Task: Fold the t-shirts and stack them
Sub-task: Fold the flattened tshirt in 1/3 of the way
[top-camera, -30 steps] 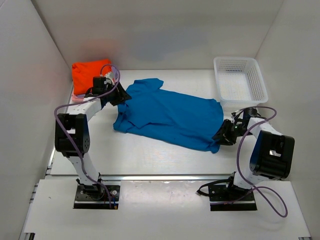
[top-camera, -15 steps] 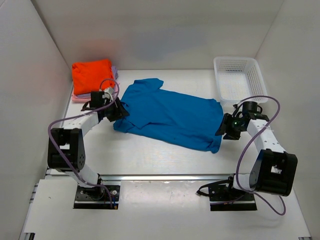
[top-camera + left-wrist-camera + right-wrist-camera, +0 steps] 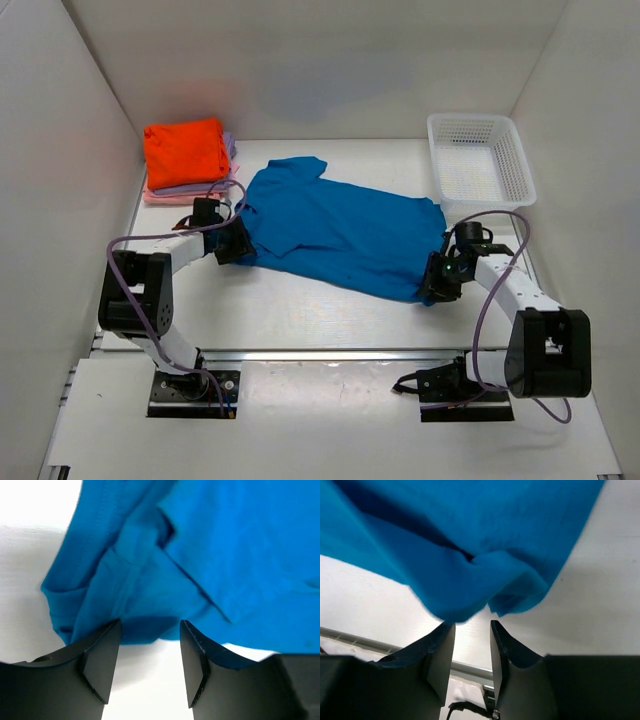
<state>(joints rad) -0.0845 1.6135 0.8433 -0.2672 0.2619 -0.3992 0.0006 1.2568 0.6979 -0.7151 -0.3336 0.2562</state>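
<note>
the white surface (image 3: 300, 300) carries a blue tee (image 3: 340, 230) spread flat across its middle. a mesh basket (image 3: 434, 150) sits at the far right corner. at the far left, an orange tee (image 3: 183, 150) lies folded on a lavender tee (image 3: 190, 186) and a pink tee (image 3: 165, 197). the left pincer (image 3: 150, 630) is parted and empty at the blue tee's near left edge. the right pincer (image 3: 472, 627) is narrowly parted, with nothing between its fingers, at the near right corner.
</note>
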